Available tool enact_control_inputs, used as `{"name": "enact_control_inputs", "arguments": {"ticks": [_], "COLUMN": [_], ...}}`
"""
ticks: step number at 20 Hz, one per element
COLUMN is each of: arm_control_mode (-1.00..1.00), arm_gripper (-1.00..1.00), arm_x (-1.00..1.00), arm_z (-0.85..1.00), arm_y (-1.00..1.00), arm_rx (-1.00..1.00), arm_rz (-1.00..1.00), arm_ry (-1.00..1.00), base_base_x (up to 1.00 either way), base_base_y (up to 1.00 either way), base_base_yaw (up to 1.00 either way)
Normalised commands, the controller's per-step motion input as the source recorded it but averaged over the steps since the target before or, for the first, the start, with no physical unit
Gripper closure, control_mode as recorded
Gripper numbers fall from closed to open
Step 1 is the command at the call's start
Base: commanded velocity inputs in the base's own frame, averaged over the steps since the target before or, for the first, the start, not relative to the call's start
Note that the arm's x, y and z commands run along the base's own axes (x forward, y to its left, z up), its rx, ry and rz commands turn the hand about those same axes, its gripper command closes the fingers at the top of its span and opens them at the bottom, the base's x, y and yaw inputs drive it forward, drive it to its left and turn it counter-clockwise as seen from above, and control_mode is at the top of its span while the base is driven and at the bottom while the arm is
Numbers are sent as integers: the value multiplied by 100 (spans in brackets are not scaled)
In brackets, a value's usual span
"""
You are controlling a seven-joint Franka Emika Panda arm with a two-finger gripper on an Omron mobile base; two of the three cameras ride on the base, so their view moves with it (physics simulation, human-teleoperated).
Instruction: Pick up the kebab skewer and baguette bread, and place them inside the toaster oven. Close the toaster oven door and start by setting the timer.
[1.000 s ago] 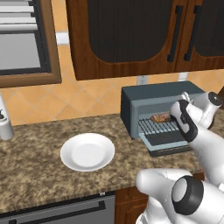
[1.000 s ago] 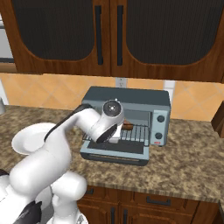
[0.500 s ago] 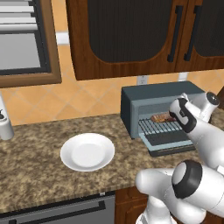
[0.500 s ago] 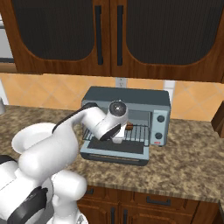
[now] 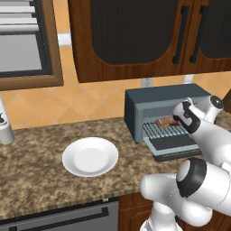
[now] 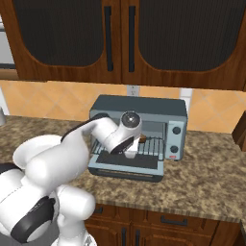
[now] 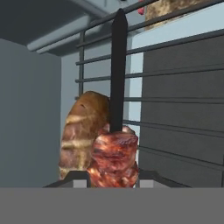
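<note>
- the gripper (image 7: 113, 179) is clamped on the kebab skewer (image 7: 114, 148), its jaws pinching the meat chunks at the lower end while the dark stick points up and away over the wire rack (image 7: 175, 100) inside the toaster oven (image 5: 162, 106).
- the baguette bread (image 7: 83, 131) already lies on the rack, touching or just beside the skewer's meat on its left.
- judged by looks, the skewer is light and stiff along the stick, but the meat is soft and probably greasy, so a grip there could let it swivel; the bare stick would be the surer hold.
- the baguette looks light, with a firm crust, best taken across its middle.
- the toaster oven door (image 5: 173, 146) hangs open and flat in front, under the arm.
- the oven's back wall and the loaf crowd the drop spot; the rack bars could snag the tip.
- a white plate (image 5: 90, 156) sits on the granite counter (image 5: 36, 180), well apart to the left.
</note>
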Motion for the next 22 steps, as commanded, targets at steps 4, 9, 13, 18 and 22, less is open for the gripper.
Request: {"name": "enact_control_inputs", "arguments": {"ticks": [4,9,13,18,22], "arm_control_mode": [-100,-100,-100,-100,-100], "arm_gripper": [100,100,100,100,100], "arm_x": [27,20,13,13,24], "arm_z": [-1,-3,-3,-5,-3], "arm_y": [0,-2,-3,-4,0], "arm_rx": [0,0,0,0,0], "arm_rz": [0,0,0,0,0], "arm_ry": [1,1,2,0,1], "base_base_x": [0,0,0,0,0], "base_base_y": [0,0,0,0,0], "base_base_yaw": [0,0,0,0,0]}}
